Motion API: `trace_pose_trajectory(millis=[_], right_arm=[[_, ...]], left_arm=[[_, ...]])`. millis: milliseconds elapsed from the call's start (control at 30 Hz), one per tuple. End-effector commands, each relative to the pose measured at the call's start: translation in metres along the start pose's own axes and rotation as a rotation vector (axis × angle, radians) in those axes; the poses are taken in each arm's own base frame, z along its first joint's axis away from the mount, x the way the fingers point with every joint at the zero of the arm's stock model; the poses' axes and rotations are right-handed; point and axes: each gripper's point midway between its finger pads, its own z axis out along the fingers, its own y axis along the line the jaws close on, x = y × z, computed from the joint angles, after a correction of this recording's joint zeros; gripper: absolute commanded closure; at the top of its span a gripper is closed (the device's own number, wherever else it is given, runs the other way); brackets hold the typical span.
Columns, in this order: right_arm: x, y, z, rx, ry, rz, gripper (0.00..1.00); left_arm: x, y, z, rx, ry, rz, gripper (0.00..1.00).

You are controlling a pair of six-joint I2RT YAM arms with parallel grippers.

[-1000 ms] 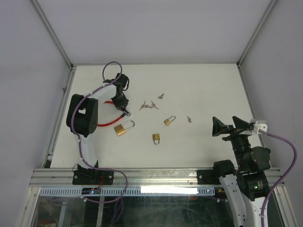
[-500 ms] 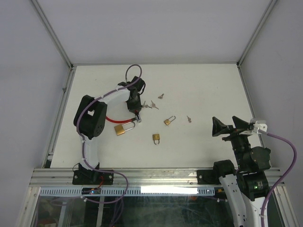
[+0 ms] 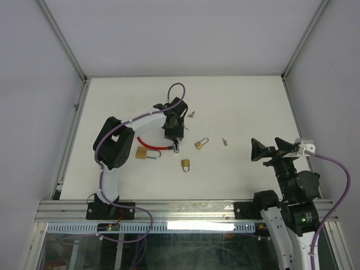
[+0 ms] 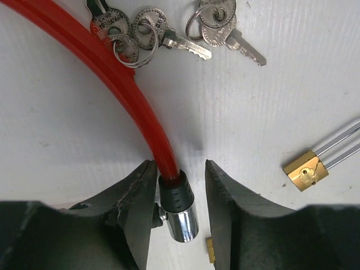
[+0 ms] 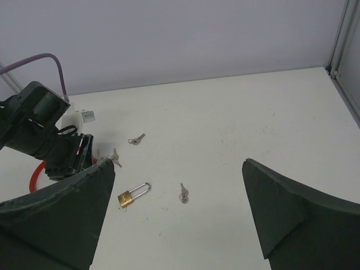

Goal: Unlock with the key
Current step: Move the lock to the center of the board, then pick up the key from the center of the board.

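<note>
**Left arm drags the cable lock's end up to the keys**

Nearest the bases, the right gripper [image 5: 179, 169] hangs well to the right of the large brass padlock [image 3: 144, 152]. Its jaws are wide and empty, and it has not moved in the past second. A small padlock [image 3: 185, 163] lies right of the large one and slightly nearer.

The large padlock has turned a little as the red cable [image 4: 129, 90] swung. The left gripper [image 4: 179, 167] has swept from beyond and left of that padlock to its far right. It brought the cable's chrome-capped end [image 4: 183, 225] along. Its jaws are narrow, flanking the black collar, but whether they pinch it or have just let go I cannot tell.

My reading is that the lock end is now staged beside the keys. No key is held, so unlocking has not begun.

Two ringed key bunches [image 4: 135, 36] lie just past the jaws, one touching the cable. A medium padlock [image 3: 200, 144] and a lone key [image 3: 224, 141] lie further right of the large padlock, and another key [image 3: 191, 114] lies beyond.

The desk [image 3: 247, 101] is matte white and faintly scuffed. Pale grey walls [image 3: 185, 34] and aluminium posts [image 3: 62, 39] enclose it.
</note>
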Motion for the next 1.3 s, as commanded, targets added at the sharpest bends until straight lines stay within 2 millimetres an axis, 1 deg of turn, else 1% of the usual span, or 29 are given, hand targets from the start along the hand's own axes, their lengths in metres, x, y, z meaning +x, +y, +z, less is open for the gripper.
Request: trace_pose_trajectory(millis=[0,100,167,333,400,500,600,667,700,767,833,967,1033,1100,1167,1267], right_arm=[[-0.013,0.011,0.003,-0.048,0.008,-0.007,0.00],[-0.009,0.019,0.009,-0.078,0.055,0.017,0.00],[-0.004,0.024,0.014,-0.099,0.095,0.039,0.00],[0.014,0.034,0.032,-0.130,0.200,0.101,0.00],[0.021,0.037,0.040,-0.145,0.242,0.112,0.01],[0.038,0.043,0.052,-0.180,0.311,0.112,0.00],[0.054,0.047,0.064,-0.210,0.384,0.100,0.00],[0.063,0.050,0.073,-0.228,0.422,0.099,0.00],[0.066,0.050,0.078,-0.230,0.433,0.103,0.00],[0.071,0.052,0.089,-0.232,0.447,0.119,0.01],[0.078,0.053,0.102,-0.226,0.466,0.129,0.01],[0.091,0.054,0.127,-0.185,0.487,0.145,0.02],[0.098,0.054,0.141,-0.148,0.491,0.160,0.03],[0.108,0.054,0.156,-0.096,0.508,0.189,0.03],[0.117,0.058,0.170,-0.054,0.528,0.200,0.04],[0.133,0.070,0.189,0.005,0.569,0.190,0.04]], left_arm=[[-0.023,-0.023,-0.034,0.118,-0.106,-0.039,0.55],[-0.027,-0.025,-0.048,0.141,-0.141,-0.055,0.41],[-0.032,-0.027,-0.061,0.160,-0.172,-0.063,0.33],[-0.045,-0.022,-0.091,0.190,-0.291,-0.079,0.23],[-0.046,-0.019,-0.098,0.213,-0.313,-0.089,0.19],[-0.050,-0.007,-0.111,0.237,-0.355,-0.114,0.10],[-0.059,0.018,-0.134,0.219,-0.440,-0.160,0.01],[-0.064,0.034,-0.156,0.219,-0.508,-0.178,0.01],[-0.067,0.042,-0.170,0.218,-0.550,-0.194,0.01],[-0.070,0.059,-0.190,0.212,-0.610,-0.223,0.01],[-0.068,0.069,-0.205,0.216,-0.656,-0.223,0.01],[-0.067,0.082,-0.229,0.224,-0.717,-0.188,0.01],[-0.066,0.091,-0.237,0.189,-0.754,-0.158,0.01],[-0.067,0.107,-0.242,0.114,-0.796,-0.154,0.01],[-0.067,0.123,-0.243,0.036,-0.818,-0.154,0.01],[-0.063,0.132,-0.244,-0.014,-0.819,-0.109,0.01]])
